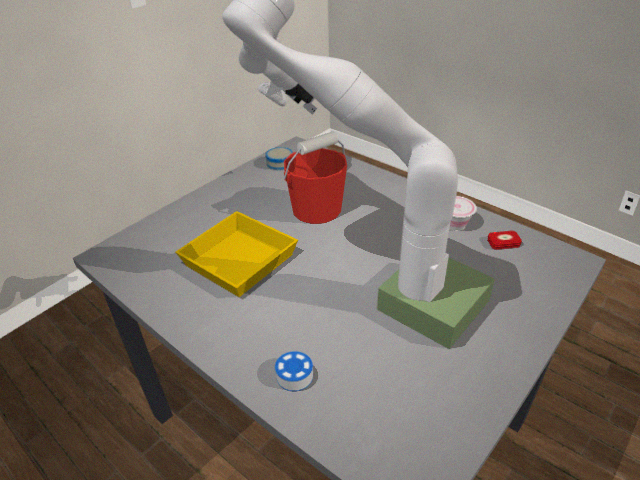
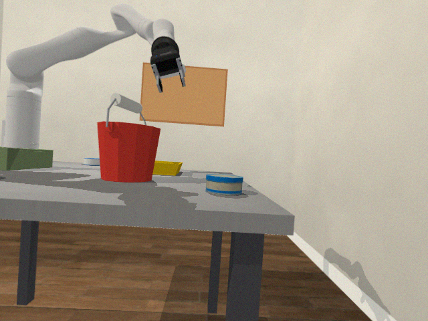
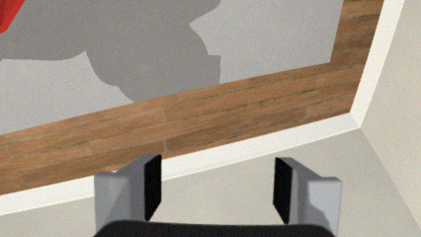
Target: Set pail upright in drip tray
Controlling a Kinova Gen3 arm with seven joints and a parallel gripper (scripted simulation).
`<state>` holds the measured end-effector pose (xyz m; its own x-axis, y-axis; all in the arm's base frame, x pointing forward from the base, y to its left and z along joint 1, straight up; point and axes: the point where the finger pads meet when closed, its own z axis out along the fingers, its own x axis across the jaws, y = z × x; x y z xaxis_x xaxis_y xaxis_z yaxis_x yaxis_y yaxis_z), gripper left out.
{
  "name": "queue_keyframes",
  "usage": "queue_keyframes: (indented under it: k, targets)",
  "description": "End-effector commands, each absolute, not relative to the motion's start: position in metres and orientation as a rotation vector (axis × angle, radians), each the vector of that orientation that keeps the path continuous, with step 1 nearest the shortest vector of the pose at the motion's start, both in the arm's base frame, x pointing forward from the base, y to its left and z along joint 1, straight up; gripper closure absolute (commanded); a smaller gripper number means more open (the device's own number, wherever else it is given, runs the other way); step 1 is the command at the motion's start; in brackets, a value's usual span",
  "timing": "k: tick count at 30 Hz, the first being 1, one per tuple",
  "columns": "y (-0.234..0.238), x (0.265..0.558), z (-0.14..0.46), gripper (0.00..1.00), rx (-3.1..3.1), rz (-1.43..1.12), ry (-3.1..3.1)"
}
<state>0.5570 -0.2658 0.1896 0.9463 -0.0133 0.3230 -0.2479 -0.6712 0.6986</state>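
Note:
The red pail (image 1: pixel 315 184) stands upright on the grey table, its grey handle (image 1: pixel 320 142) raised. It also shows in the exterior view (image 2: pixel 127 152); only a red corner (image 3: pixel 7 15) shows in the wrist view. The yellow drip tray (image 1: pixel 237 251) lies empty to the front left of the pail, and shows behind it in the exterior view (image 2: pixel 167 167). My gripper (image 2: pixel 170 84) is open and empty, high above the table's far edge, up and beyond the handle. It shows small in the top view (image 1: pixel 289 100), and its fingers frame floor and baseboard.
A blue-banded tin (image 1: pixel 278 157) sits near the far corner behind the pail. A blue-and-white puck (image 1: pixel 294 369) lies near the front edge. A pink-lidded cup (image 1: pixel 461 212) and a red box (image 1: pixel 504 239) lie at the right. The arm stands on a green block (image 1: pixel 434 301).

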Motion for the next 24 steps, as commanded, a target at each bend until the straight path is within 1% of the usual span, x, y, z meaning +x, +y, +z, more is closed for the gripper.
queue_keyframes:
  k: [1,2,4,7,12,19,21,24]
  targets:
    - [-0.27,0.524,0.183,0.0,2.381,0.273,-0.279]
    - [-0.269,0.516,0.181,0.0,2.411,0.246,-0.303]
    - [-0.269,0.516,0.181,0.0,2.411,0.246,-0.303]
    - [-0.262,0.491,0.178,0.0,2.509,0.172,-0.366]
    - [-0.248,0.471,0.179,0.0,2.613,0.108,-0.415]
    - [-0.218,0.445,0.189,0.0,2.791,0.034,-0.46]
    - [-0.218,0.445,0.189,0.0,2.791,0.034,-0.46]
    - [-0.195,0.432,0.202,0.0,2.913,0.007,-0.465]
